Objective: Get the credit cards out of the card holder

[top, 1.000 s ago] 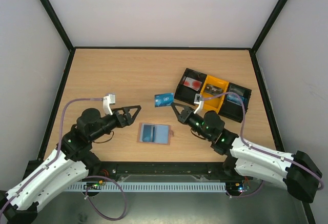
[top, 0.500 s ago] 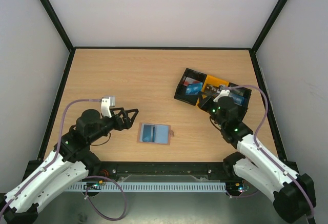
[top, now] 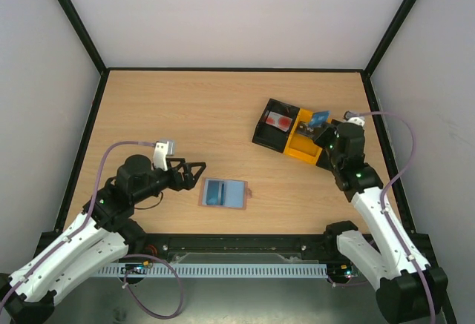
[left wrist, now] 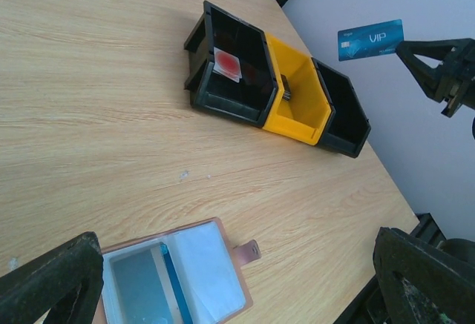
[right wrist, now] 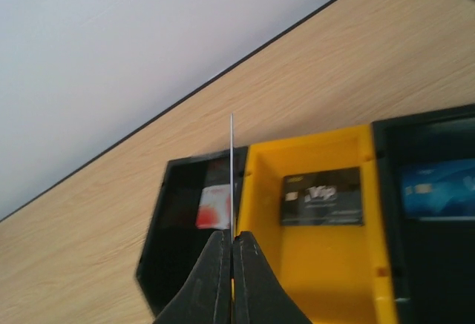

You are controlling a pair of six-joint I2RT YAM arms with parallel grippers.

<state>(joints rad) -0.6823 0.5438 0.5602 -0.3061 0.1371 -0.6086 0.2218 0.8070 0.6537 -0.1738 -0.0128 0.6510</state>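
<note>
The card holder lies open on the table, blue-grey with brown edging and a side tab. A card sits in its left sleeve; it also shows in the left wrist view. My left gripper is open and empty just left of it, jaws spread wide. My right gripper is shut on a blue VIP card and holds it above the tray; the card shows edge-on in the right wrist view between the shut fingertips. The left wrist view shows the card's face.
The black-and-yellow three-compartment tray stands at the right. Its left black bin holds a red-and-white card, the yellow bin a black VIP card, the right black bin a blue card.
My right arm swung right from beside the card holder to above the tray, carrying the blue card. My left gripper stayed nearly in place, only turning a little.
</note>
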